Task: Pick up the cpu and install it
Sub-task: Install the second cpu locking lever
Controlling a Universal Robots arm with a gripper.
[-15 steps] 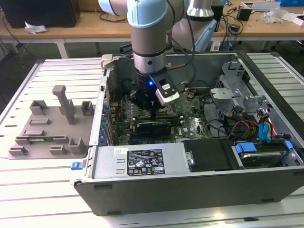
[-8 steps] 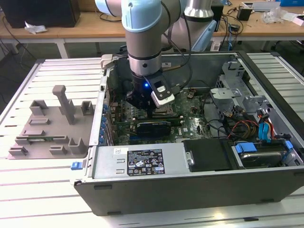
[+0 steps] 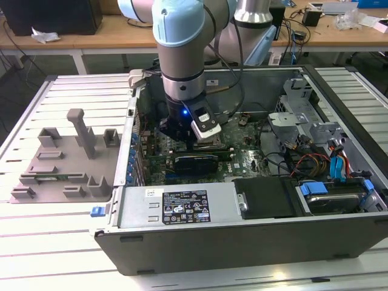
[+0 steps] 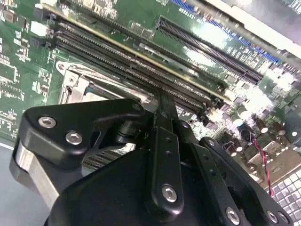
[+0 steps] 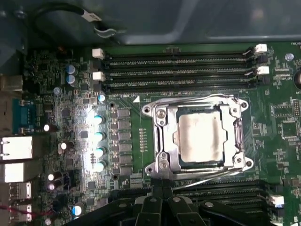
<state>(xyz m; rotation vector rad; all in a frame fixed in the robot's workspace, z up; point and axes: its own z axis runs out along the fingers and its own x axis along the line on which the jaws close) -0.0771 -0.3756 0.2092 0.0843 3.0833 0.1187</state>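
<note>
The cpu (image 5: 200, 137), a small flat square chip with a silvery-white top, lies flat inside the metal socket frame (image 5: 162, 141) on the green motherboard (image 5: 127, 141), as the first wrist view shows. The frame surrounds the chip on all four sides, and its thin wire levers run along the frame's edges. Rows of long black memory slots (image 5: 178, 70) run parallel to the frame on two opposite sides of it.

The gripper (image 5: 162, 195) sits just beside the socket frame in the first wrist view, its black fingers (image 5: 155, 188) pressed together into a narrow point with nothing between them. It does not touch the chip. In the second wrist view the same black linkage (image 4: 162, 155) appears from behind, the two fingers meeting in a closed tip above the edge of the socket frame (image 4: 77, 87), with the memory slots (image 4: 136, 61) beyond.

In the exterior view, the robot arm (image 3: 182, 54) reaches straight down into an open computer case (image 3: 242, 236) that lies on its side on a slatted white table (image 3: 54, 242). The arm's black wrist hangs low over the middle of the motherboard (image 3: 242, 160). To the exterior view's left of the case, well apart from the arm, a grey plastic tray (image 3: 60, 163) with upright posts rests on the table.
</note>
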